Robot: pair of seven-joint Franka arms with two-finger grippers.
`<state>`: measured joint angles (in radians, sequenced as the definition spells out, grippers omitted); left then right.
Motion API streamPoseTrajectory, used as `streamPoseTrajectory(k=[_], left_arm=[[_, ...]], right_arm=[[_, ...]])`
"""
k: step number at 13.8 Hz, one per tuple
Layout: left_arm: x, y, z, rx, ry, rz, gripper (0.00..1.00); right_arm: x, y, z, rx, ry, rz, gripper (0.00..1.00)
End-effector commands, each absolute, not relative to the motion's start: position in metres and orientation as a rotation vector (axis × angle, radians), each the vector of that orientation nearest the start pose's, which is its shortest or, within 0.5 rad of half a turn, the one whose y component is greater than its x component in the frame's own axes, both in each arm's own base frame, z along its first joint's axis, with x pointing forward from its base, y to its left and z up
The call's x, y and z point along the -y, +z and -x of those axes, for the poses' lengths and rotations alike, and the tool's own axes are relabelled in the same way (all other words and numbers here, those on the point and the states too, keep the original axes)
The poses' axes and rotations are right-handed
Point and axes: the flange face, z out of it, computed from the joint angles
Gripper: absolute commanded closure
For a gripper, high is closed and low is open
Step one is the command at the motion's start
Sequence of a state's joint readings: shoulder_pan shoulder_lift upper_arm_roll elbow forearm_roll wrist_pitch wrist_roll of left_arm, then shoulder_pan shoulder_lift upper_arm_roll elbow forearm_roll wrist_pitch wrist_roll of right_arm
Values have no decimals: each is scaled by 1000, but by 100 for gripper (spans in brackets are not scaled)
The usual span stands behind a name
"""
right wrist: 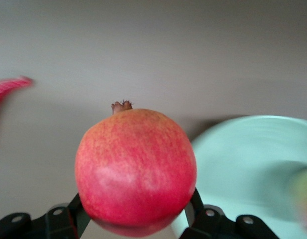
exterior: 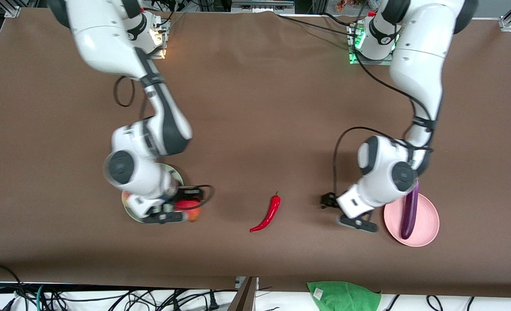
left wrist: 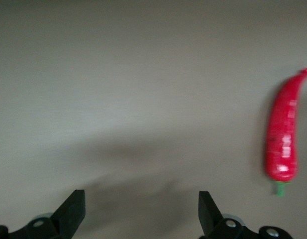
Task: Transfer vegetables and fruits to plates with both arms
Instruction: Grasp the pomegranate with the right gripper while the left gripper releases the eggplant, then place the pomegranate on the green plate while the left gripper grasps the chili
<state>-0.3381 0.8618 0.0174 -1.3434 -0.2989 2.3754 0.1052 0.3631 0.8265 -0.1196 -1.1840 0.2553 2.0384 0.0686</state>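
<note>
My right gripper [exterior: 190, 210] is shut on the red pomegranate [exterior: 186, 204], [right wrist: 136, 169] and holds it just off the rim of the mint green plate [exterior: 129, 211], [right wrist: 243, 159], on the chili's side. The peach [right wrist: 303, 199] lies on that plate, mostly hidden under the arm in the front view. The red chili pepper [exterior: 266, 214], [left wrist: 284, 134] lies on the table between the plates. The purple eggplant [exterior: 410, 211] lies across the pink plate [exterior: 426, 224]. My left gripper [exterior: 355, 223], [left wrist: 141, 209] is open and empty over bare table between the chili and the pink plate.
A bright green cloth [exterior: 344, 296] lies off the brown table's edge nearest the front camera. Cables run along that edge and around both arm bases.
</note>
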Motion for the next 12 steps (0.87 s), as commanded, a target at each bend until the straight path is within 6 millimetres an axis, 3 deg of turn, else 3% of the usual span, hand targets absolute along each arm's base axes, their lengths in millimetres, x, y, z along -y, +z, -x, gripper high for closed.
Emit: streamPoseTrajectory(k=[1,2,3,4,5,8,10,11,12], left_arm=[[291,206,-703,-388,-323,3332,0],[310,199,-697,-411,-368,3327,0],[329,193,-690,-434,-409,3322,0],[347,190,-682,-453,-441,3321,0],[355,185,-678,-451,-450,3320,0],[392,185,-672,-385,-484,3338,0],[407,178,-669,-410,-502,3298,0],[407,174,-669,-437,-505,3275,5],[406,173,-670,-441,-505,3268,16]], right_arm=[[-159,252,-698,182,150,2968,68],[-159,244,-694,136,161,2938,59],[-162,244,-693,83,173,2902,33],[-163,250,-694,73,163,2894,0],[-163,261,-696,78,143,2887,0],[-157,328,-691,103,164,2882,0],[-135,381,-690,107,170,2961,0],[-121,422,-686,164,135,3010,0],[-98,455,-684,170,90,3017,0]])
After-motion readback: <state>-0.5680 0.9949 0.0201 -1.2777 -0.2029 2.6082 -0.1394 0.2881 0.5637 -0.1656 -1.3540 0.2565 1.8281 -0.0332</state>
